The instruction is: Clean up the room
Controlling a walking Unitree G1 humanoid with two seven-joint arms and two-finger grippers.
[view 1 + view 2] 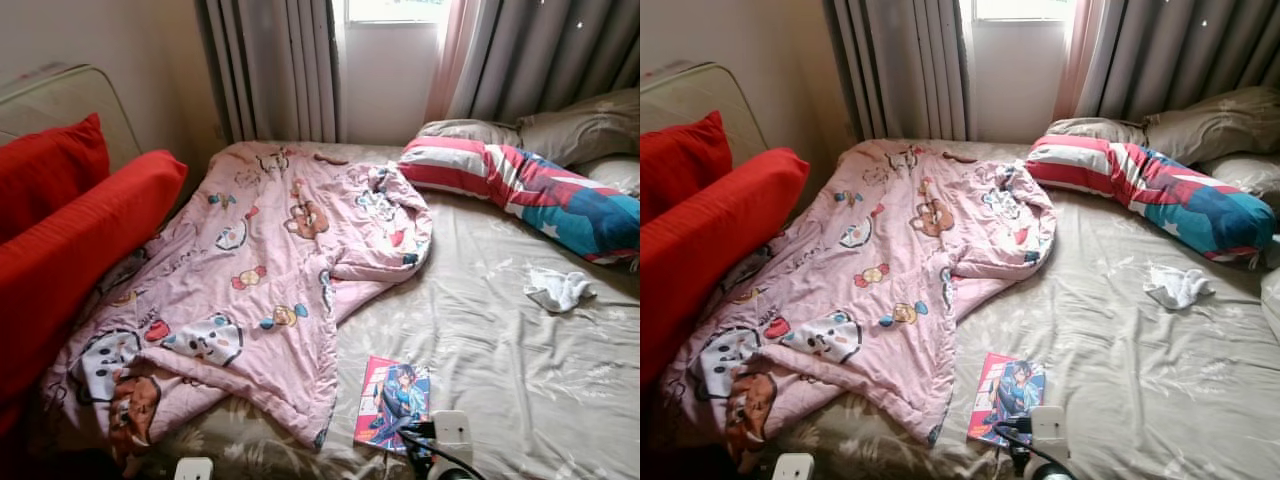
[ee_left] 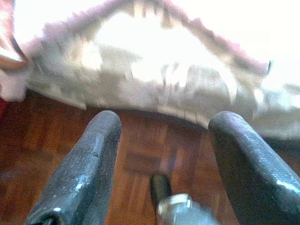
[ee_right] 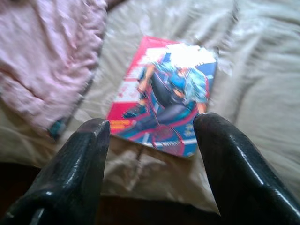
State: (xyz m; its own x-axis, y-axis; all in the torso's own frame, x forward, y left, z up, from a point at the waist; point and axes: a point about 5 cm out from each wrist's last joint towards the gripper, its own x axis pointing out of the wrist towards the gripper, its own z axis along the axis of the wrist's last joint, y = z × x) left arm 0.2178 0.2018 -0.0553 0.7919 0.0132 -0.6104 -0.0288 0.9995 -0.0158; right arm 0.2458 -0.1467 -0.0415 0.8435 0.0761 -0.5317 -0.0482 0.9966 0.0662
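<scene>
A bed with a beige sheet (image 1: 520, 360) is seen from its near edge. A pink cartoon-print quilt (image 1: 250, 270) is spread crumpled over the left half, its far right corner folded back on itself. Two red cushions (image 1: 70, 230) are stacked at the left edge, against a padded headboard (image 1: 60, 100). A striped red, white and blue bolster pillow (image 1: 540, 190) is laid across the far right, with grey-beige pillows (image 1: 570, 125) just behind it. A small white cloth (image 1: 558, 288) is crumpled on the bare sheet, near the right side, apart from the bolster. A comic book (image 1: 392, 402) with a blue-haired figure on the cover is lying flat at the near edge, just beside the quilt's near corner. Grey curtains (image 1: 280, 70) and a window are seen at the far wall.

The right gripper (image 3: 152, 140) is held over the near edge of the bed, fingers spread wide apart, nothing between them, the comic book (image 3: 164, 93) framed just beyond the tips. The left gripper (image 2: 164, 140) is held low over a wooden floor (image 2: 140, 154) near the hanging bed sheet edge, blurred, fingers also parted and empty.
</scene>
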